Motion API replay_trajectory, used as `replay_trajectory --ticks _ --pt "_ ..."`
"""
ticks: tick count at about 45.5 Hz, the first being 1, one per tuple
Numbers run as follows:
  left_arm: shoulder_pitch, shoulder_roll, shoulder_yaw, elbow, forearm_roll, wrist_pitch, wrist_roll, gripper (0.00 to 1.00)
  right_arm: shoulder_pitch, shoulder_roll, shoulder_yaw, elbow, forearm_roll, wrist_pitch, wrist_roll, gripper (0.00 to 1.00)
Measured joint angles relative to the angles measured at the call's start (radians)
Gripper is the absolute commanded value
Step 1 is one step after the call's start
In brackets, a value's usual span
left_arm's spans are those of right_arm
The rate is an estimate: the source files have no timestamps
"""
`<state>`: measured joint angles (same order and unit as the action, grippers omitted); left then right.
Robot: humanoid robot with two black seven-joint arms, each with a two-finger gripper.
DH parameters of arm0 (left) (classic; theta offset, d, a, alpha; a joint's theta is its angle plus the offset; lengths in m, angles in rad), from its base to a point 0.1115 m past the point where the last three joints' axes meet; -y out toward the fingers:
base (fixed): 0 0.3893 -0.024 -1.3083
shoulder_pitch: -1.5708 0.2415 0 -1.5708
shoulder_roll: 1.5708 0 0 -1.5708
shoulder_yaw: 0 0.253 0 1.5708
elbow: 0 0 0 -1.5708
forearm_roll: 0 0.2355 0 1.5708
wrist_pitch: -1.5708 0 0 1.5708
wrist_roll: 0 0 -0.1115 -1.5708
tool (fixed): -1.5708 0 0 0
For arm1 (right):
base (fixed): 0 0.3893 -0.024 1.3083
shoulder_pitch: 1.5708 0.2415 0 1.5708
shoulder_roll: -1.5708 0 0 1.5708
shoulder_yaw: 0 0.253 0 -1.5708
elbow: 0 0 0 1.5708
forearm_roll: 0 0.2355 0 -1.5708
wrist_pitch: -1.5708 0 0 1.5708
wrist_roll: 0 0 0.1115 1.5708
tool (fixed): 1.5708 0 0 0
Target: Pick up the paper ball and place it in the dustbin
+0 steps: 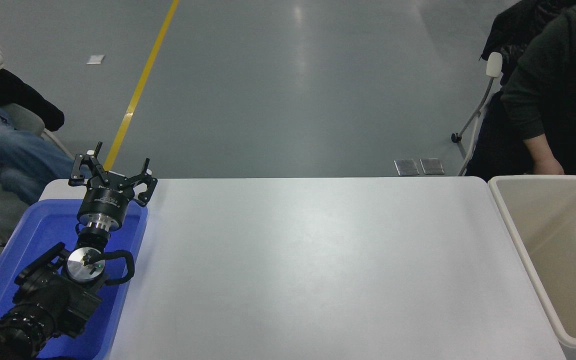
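The beige dustbin [510, 222] stands at the table's right end, reaching past the picture's right edge. The part of its inside that shows holds nothing I can see. The paper ball is out of view. My left gripper [113, 167] is parked at the far left, open and empty, over the far end of the blue tray [43, 227]. My right arm and gripper are out of view.
The white table [313, 265] fills the middle. A person in a dark top [548, 75] sits at the far right behind the dustbin, beside a chair. Another person in jeans [13, 155] sits at the far left.
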<state>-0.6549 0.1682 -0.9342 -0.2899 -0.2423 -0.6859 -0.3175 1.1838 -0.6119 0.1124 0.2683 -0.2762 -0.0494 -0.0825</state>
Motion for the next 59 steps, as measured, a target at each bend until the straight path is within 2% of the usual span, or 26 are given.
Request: replay_trajectory --ticks 10,18,22,26,30,33,37,40,47,59 --pt "0.0 0.0 0.0 0.0 0.0 0.0 0.0 0.99 -0.013 -0.057 0.172 0.093 -0.004 0.0 0.015 1.0" --pt "0.0 0.0 0.0 0.0 0.0 0.0 0.0 0.99 -0.084 -0.035 0.386 0.173 0.002 -0.001 0.025 1.0" --pt "0.0 0.0 0.0 0.0 0.0 0.0 0.0 0.99 -0.124 -0.022 0.474 0.223 0.001 -0.001 0.054 1.0" --pt "0.0 0.0 0.0 0.0 0.0 0.0 0.0 0.99 -0.16 -0.01 0.533 0.268 -0.002 -0.002 0.12 1.0" --pt "0.0 0.0 0.0 0.0 0.0 0.0 0.0 0.99 -0.197 0.009 0.579 0.302 -0.003 -0.002 0.222 1.0" --pt "0.0 0.0 0.0 0.0 0.0 0.0 0.0 0.99 -0.232 0.033 0.615 0.321 -0.004 -0.002 0.315 1.0" --pt "0.0 0.0 0.0 0.0 0.0 0.0 0.0 0.99 -0.281 0.071 0.656 0.337 -0.005 -0.001 0.408 1.0" --pt "0.0 0.0 0.0 0.0 0.0 0.0 0.0 0.99 -0.321 0.105 0.685 0.346 -0.005 0.0 0.456 1.0" --pt "0.0 0.0 0.0 0.0 0.0 0.0 0.0 0.99 -0.414 0.188 0.733 0.359 -0.006 0.002 0.525 1.0" --pt "0.0 0.0 0.0 0.0 0.0 0.0 0.0 0.99 -0.522 0.305 0.786 0.375 0.001 0.048 0.592 1.0"
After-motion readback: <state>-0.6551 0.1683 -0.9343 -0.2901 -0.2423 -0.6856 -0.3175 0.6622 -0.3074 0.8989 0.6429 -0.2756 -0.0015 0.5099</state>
